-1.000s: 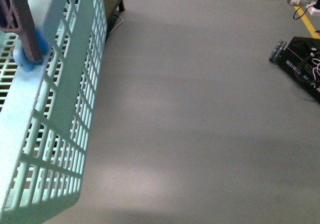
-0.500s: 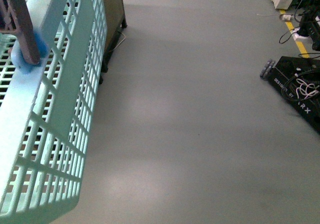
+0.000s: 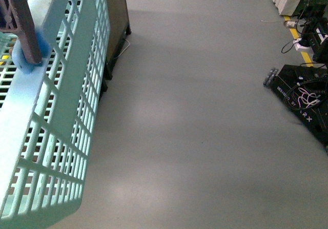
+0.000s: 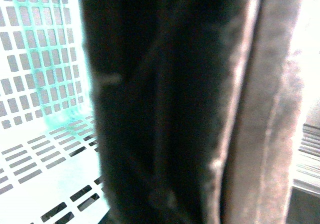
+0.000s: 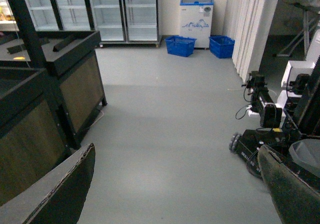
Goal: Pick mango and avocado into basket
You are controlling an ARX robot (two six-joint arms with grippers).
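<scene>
The light teal plastic lattice basket (image 3: 51, 111) hangs tilted at the robot's left, seemingly lifted clear of the grey floor (image 3: 195, 126). Its brown swing handle (image 3: 20, 24) rises from a blue pivot on the rim. The left wrist view is mostly a dark blurred mass against the basket's slotted wall (image 4: 35, 58), so I cannot tell how the left arm's jaws stand. The right gripper (image 5: 175, 151) has its jaws spread wide with nothing between them, and it faces dark wooden display stands (image 5: 75, 78) and glass-door fridges (image 5: 105, 8). Neither the mango nor the avocado shows anywhere. I judge the basket light and stiff, best carried by the handle, not by the thin lattice bars. The fruits are likely smooth, rounded and easily bruised, so each wants a gentle grip across the middle and a lowering in, not a drop.
</scene>
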